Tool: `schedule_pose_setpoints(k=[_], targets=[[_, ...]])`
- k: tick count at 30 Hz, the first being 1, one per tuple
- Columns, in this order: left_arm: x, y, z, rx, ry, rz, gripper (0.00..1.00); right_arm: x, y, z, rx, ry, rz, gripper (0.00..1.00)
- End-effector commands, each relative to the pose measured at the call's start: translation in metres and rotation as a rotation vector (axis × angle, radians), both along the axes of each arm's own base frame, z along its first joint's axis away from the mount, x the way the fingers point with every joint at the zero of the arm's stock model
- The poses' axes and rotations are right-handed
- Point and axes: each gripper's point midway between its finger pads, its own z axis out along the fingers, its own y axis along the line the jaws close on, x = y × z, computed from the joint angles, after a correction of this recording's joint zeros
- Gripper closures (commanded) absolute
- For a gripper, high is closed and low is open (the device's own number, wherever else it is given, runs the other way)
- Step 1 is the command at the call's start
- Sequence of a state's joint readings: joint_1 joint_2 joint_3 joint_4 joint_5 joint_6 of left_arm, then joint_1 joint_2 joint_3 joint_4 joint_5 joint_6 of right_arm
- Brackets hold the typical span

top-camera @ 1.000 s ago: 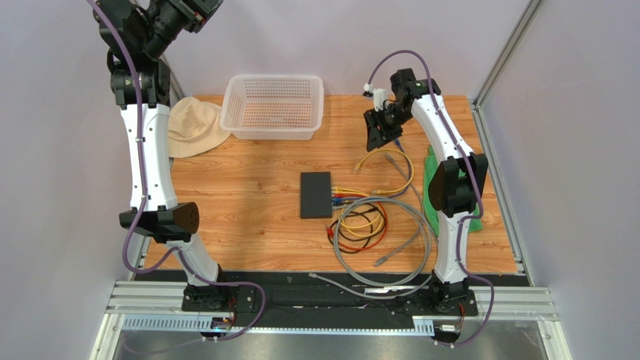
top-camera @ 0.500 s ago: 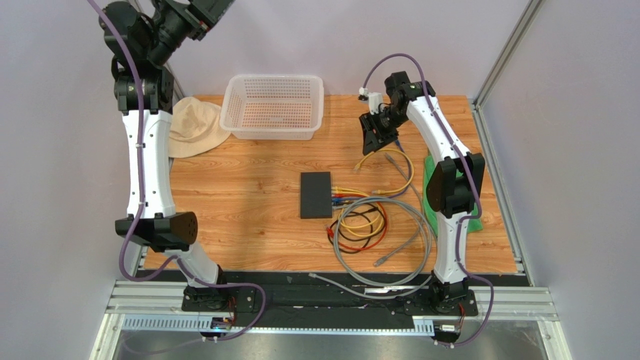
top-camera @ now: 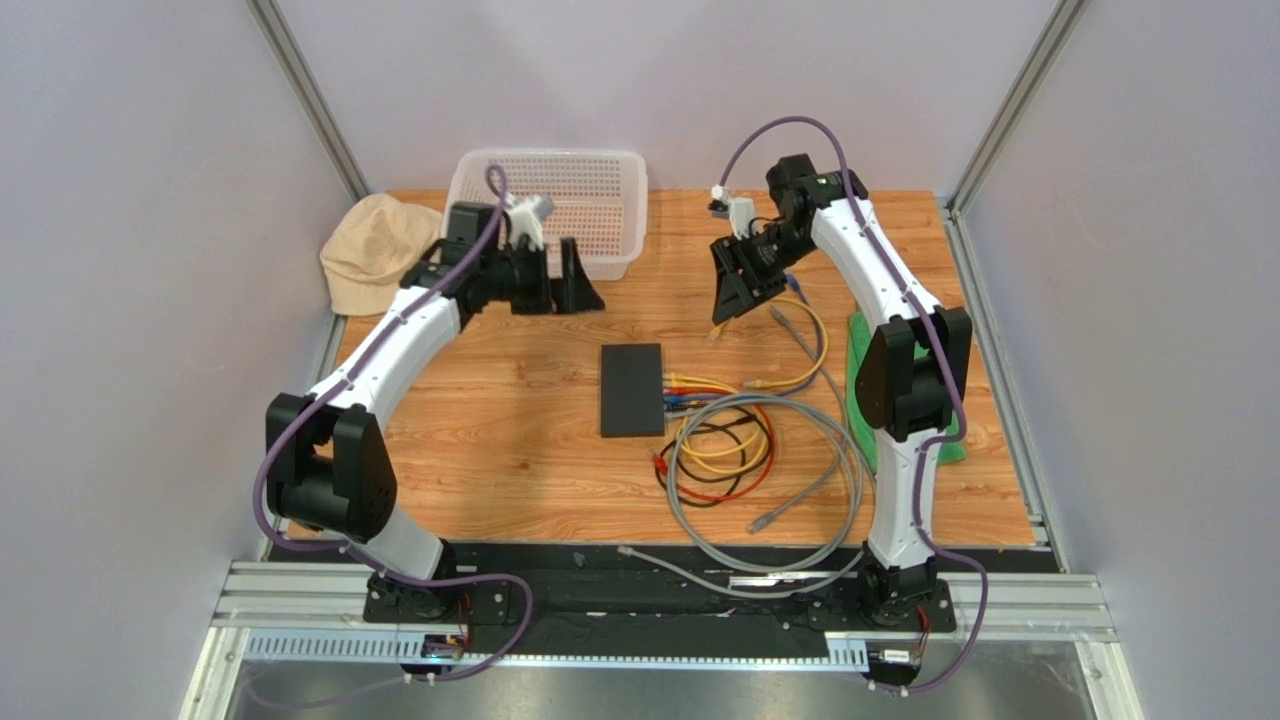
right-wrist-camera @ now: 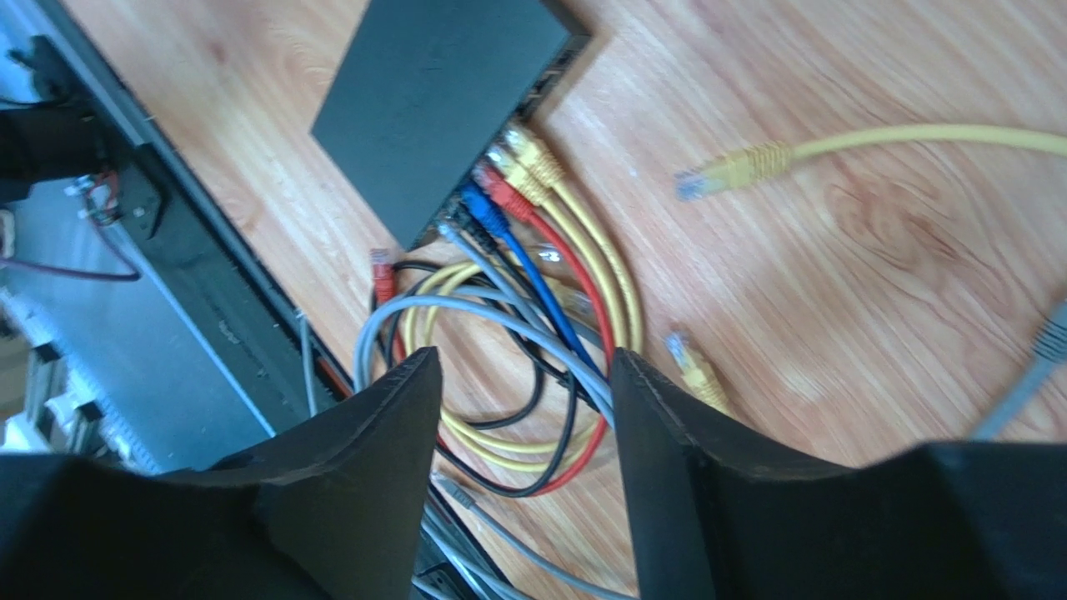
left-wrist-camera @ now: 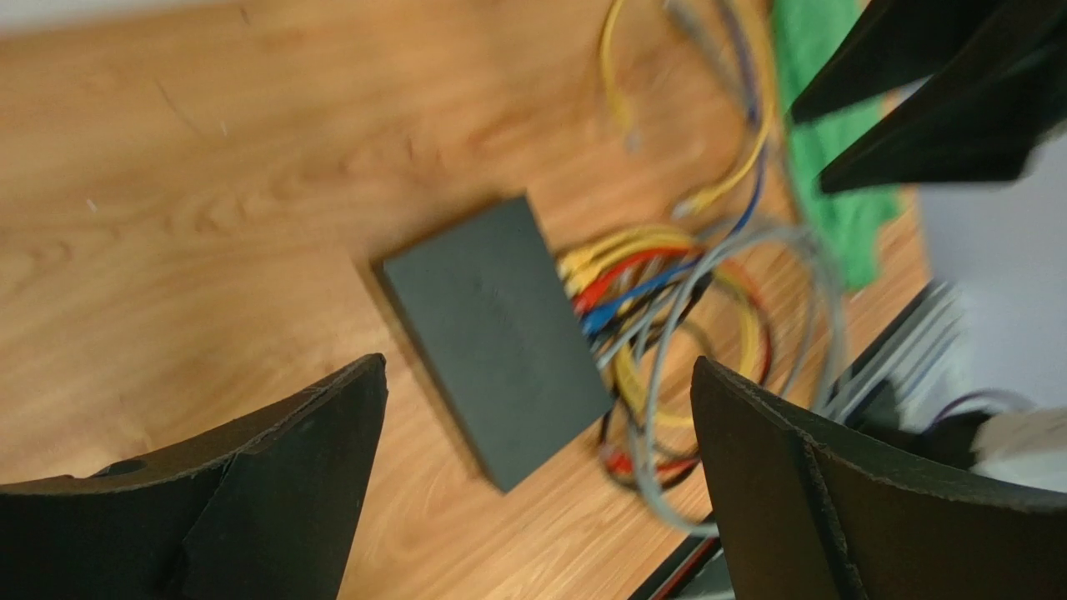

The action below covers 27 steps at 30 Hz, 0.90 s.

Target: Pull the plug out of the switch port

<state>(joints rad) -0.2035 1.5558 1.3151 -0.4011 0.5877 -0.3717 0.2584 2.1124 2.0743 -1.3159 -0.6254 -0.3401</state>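
Top external view: the switch (top-camera: 631, 389) lies flat at the middle of the picture on the wooden table (top-camera: 496, 435). Its plugs (top-camera: 679, 392) sit along its right edge, and the cables (top-camera: 736, 450) loop off to the lower right. The left gripper (top-camera: 579, 282) hangs to the upper left of it, just in front of the basket (top-camera: 469, 168), jaws spread wide and holding nothing. The right gripper (top-camera: 732, 296) hangs to the upper right, jaws apart and empty too.

In the right wrist view the yellow, red and blue plugs stand packed side by side in the ports. The box looks light and smooth, so it will likely slide if a plug is tugged. One gripper should pin its bare left half. The other should pinch a plug's stiff body just beside the port, not the soft cable; the small latch tab may be fragile.

Bare wood lies left of and below the box. The right side is crowded with cable loops, and the green cloth (top-camera: 861, 383) lies beyond them, so a pull should run straight out over them.
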Motion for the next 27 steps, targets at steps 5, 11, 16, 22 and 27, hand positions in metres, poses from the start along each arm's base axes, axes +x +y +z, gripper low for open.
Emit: schedule_pose_setpoints(k=[5,11,16,22,27], targets=[[-0.051,-0.009,-0.057,0.289,-0.102,-0.26,0.03,-0.014,0.034,-0.037,0.143,0.139,0.099,0.38],[-0.116,-0.038,-0.092,0.297,-0.152,-0.668,0.42,-0.011,0.044,-0.054,0.148,0.188,0.047,0.41],[-0.171,-0.043,-0.129,0.386,-0.235,-1.111,1.0,-0.004,0.029,-0.049,0.124,0.146,0.025,0.55],[-0.182,-0.072,-0.147,0.309,-0.167,-1.209,1.0,0.009,0.012,-0.054,0.075,0.114,-0.02,0.54],[-0.152,-0.084,-0.173,0.465,-0.054,-1.16,1.0,0.022,0.013,-0.065,0.038,0.094,-0.045,0.54]])
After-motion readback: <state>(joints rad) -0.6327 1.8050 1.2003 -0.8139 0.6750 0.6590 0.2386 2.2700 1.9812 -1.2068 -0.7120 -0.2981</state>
